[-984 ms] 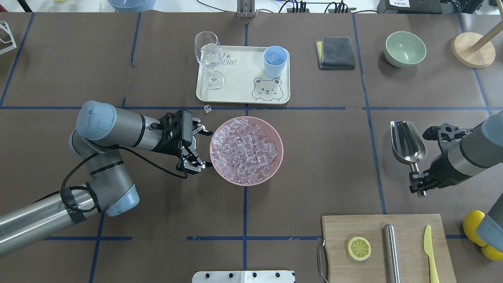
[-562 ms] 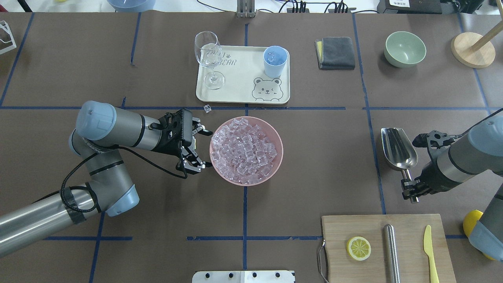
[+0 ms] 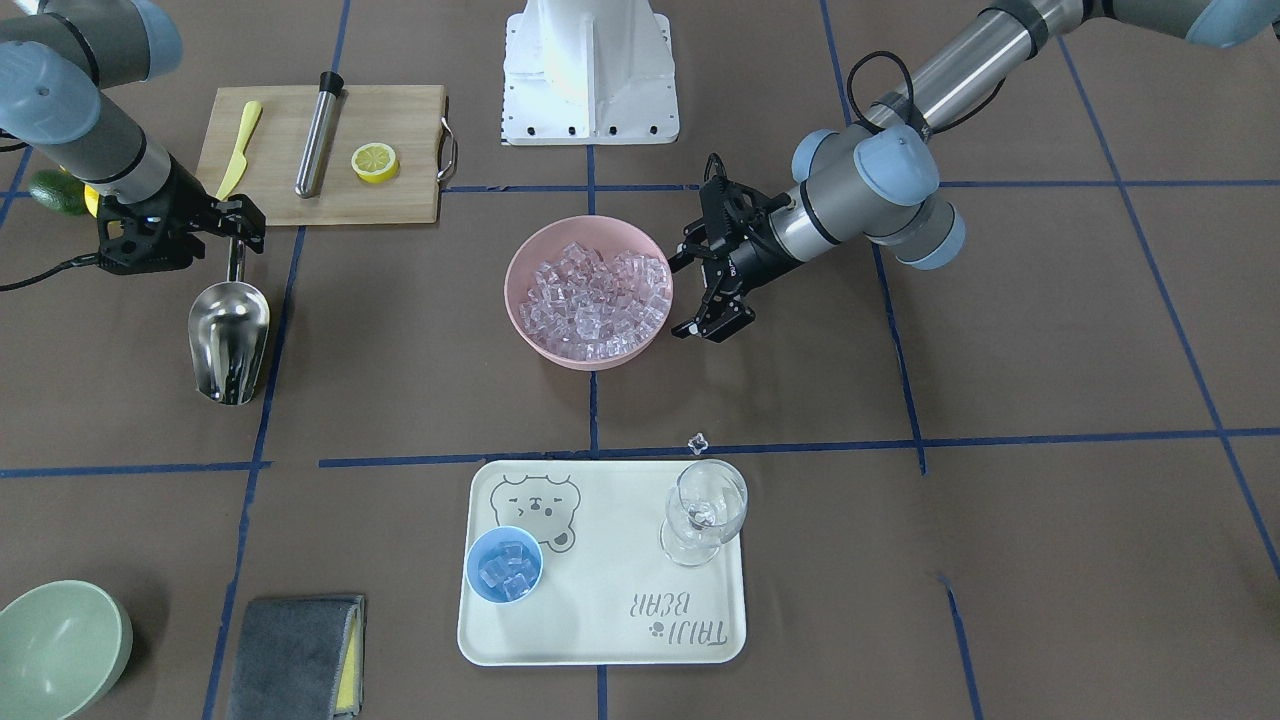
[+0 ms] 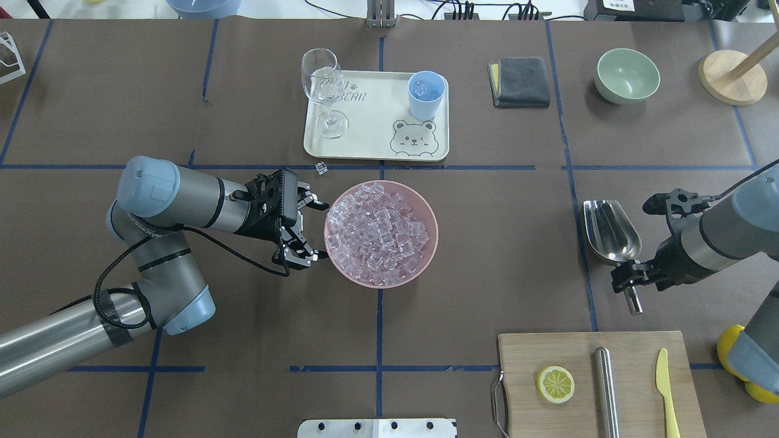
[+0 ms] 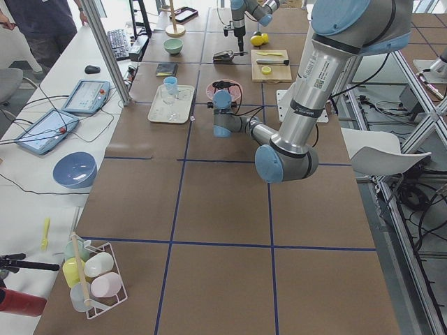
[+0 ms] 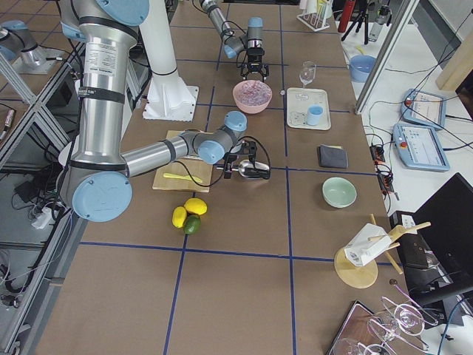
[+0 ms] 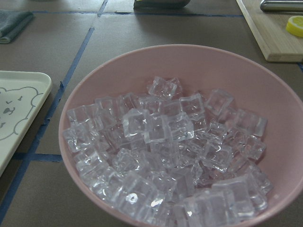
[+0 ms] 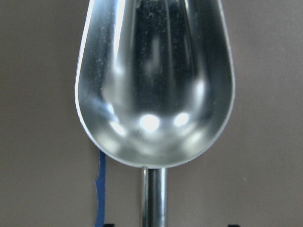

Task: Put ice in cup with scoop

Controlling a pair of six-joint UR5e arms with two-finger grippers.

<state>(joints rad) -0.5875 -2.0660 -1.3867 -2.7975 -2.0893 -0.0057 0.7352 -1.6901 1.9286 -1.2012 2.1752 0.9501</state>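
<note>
Right tool [image 4: 633,281] opening around scoop [image 4: 610,230] handle; left tool [image 4: 307,226] wide beside ice [image 4: 377,234] bowl, seemingly untouching.

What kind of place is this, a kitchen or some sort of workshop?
Most likely a robotics lab set up as a mock kitchen. Two robot arms work at a table gridded with blue tape, with a bowl of ice on it, and control tablets and cables lie alongside.

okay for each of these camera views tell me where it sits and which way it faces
Front-facing: across the table, facing the robot's base; both arms show.
Overhead: behind the robot, looking down; both arms.
Exterior left, exterior right: table ends; near arm large.
Left wrist: pink bowl of ice; no gripper shows.
Right wrist: empty scoop.
Overhead and front share the cup.
</note>
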